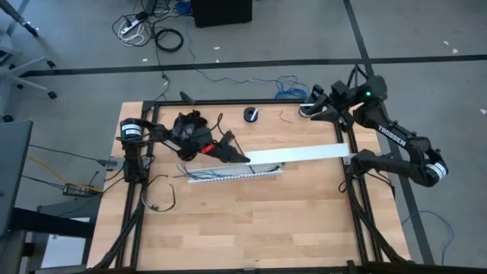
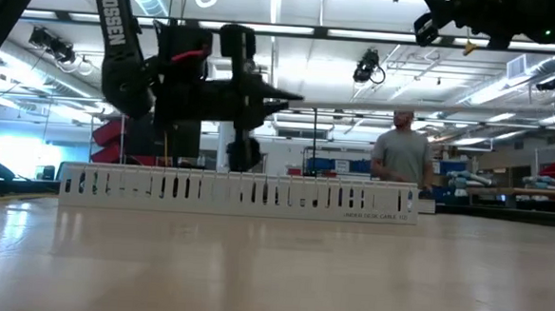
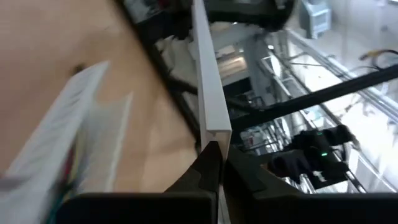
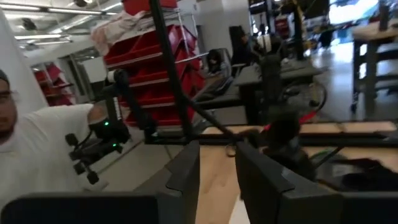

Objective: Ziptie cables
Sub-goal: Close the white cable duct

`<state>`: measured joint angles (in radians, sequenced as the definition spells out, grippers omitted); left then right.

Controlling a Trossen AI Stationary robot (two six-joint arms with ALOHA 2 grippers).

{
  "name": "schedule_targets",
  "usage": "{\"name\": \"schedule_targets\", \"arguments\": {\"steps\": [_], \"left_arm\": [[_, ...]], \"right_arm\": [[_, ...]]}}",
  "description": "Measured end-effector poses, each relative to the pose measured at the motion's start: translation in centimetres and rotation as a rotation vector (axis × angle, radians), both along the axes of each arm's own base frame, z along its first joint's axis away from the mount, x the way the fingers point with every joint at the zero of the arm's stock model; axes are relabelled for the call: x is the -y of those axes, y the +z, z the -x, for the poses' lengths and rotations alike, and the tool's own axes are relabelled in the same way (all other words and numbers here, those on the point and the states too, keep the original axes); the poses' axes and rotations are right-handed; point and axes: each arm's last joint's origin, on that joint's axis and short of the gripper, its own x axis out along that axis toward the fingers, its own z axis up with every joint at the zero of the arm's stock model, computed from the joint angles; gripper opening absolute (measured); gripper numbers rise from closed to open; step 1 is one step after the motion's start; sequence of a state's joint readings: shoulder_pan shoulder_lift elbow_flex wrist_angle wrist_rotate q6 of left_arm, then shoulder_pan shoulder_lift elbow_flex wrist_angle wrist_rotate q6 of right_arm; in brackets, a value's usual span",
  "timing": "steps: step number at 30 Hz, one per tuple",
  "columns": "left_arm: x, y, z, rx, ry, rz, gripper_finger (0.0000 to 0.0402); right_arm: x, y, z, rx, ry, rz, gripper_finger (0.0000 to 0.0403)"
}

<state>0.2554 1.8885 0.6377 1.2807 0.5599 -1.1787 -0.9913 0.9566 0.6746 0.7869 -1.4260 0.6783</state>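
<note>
Cables [image 1: 199,173] seem to lie along the white slotted duct [image 1: 232,174], just beside and below the left pincer [image 1: 230,149] on its near side. They show only as thin dark lines, so I cannot tell whether they sit fully inside the channel. The left pincer is clamped on one end of a long white cover strip [image 1: 304,153]. The strip reaches away from its fingertips [image 3: 210,163] across the table towards the right arm's base, clear of the duct. The right pincer [image 1: 313,108] waits well apart, up at the far edge beyond the strip's free end. Its fingers [image 4: 186,171] stand apart with nothing between them. The step in hand looks like handling the cover so the wires can be reached or enclosed. To do it well, the strip should stay level and parallel to the duct. A one-ended grip lets the free end sag or swing, so the move wants to be slow, and the right pincer could steady the far end. By count: one cover strip, one slotted duct, one wire bundle, two small dark spools near the table's far edge, and two arms. A thin dark ziptie tail seems to stand up from the duct.
</note>
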Motion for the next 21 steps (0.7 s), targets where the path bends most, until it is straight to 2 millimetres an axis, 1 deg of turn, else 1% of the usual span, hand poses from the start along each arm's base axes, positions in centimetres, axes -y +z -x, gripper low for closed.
{"name": "schedule_targets", "arguments": {"steps": [3, 5, 8, 10, 12, 15, 18, 21], "left_arm": [[-0.2, 1.0, -0.8, 0.047, -0.014, -0.031, 0.0], [-0.3, 1.4, -1.2, 0.067, -0.014, -0.041, 0.0], [-0.6, 1.4, -1.3, 0.066, 0.007, -0.058, 0.0], [-1.1, 1.3, -1.1, 0.054, 0.032, -0.056, 0.0], [-1.3, 1.1, -1.1, 0.038, 0.063, -0.052, 0.0], [-1.6, 1.1, -1.0, 0.034, 0.094, -0.047, 0.0], [-1.7, 1.2, -1.0, 0.04, 0.104, -0.051, 0.0], [-1.6, 1.5, -0.9, 0.059, 0.103, -0.06, 0.0]], "right_arm": [[0.1, -0.8, -0.9, -0.034, 0.041, -0.035, 0.0117], [0.1, -1.3, -1.7, -0.042, 0.068, -0.043, 0.0137], [0.1, -1.7, -2.9, -0.033, 0.081, -0.051, 0.0177], [0.1, -1.6, -3.6, -0.009, 0.089, -0.031, 0.0206], [0.0, -0.8, -4.1, 0.035, 0.08, 0.004, 0.0235], [-0.2, 1.1, -4.6, 0.094, 0.102, 0.078, 0.0267], [-0.5, 2.8, -5.0, 0.089, 0.155, 0.096, 0.0275], [-0.7, 4.0, -5.3, 0.042, 0.204, 0.067, 0.0267]]}}
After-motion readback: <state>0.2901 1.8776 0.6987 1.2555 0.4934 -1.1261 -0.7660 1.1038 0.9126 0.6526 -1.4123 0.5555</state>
